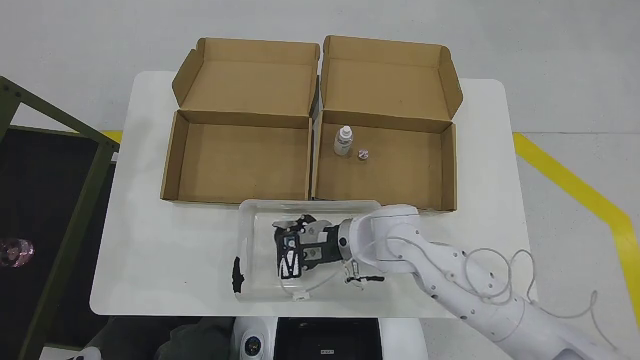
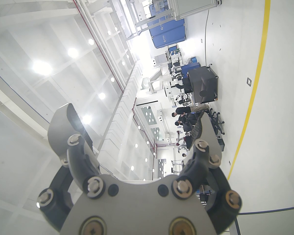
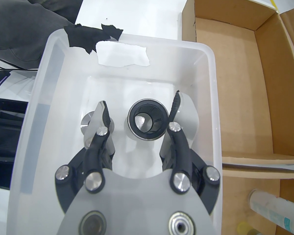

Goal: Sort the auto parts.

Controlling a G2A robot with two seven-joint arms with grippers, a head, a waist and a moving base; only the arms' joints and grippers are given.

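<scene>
Right claw [image 3: 140, 99] above a clear plastic bin [image 3: 205, 57], fingers spread apart, not closed on anything. Below, in view between the two fingers, a black cylindrical bushing [image 3: 148, 122] with a metal rim, standing on end on the bin floor, hollow centre facing up. One ribbed black fingertip [image 3: 174, 103] right by the bushing's edge in view; touching or not, impossible to tell. Other fingertip clearly apart from the bushing on the opposite side. Behind that finger, a shiny round metal part [image 3: 85, 123], mostly hidden, also on the bin floor. On the bin's far wall, a torn piece of black tape [image 3: 88, 37] and a white paper label [image 3: 122, 54], touching each other.

Seen from above: a white table [image 1: 140, 210], with the bin at its front edge and the right arm reaching over it from the right. Beyond the bin, two open cardboard boxes side by side, touching, lids folded back. Left box [image 1: 240, 160] directly behind the bin's left half. Right box [image 1: 400, 170] holding a small white bottle [image 1: 344, 140], upright near its left wall, and a small round piece [image 1: 364, 153] just beside the bottle.

Left claw [image 2: 136, 113] pointing up toward a bright ceiling and a large hall, fingers wide apart.
</scene>
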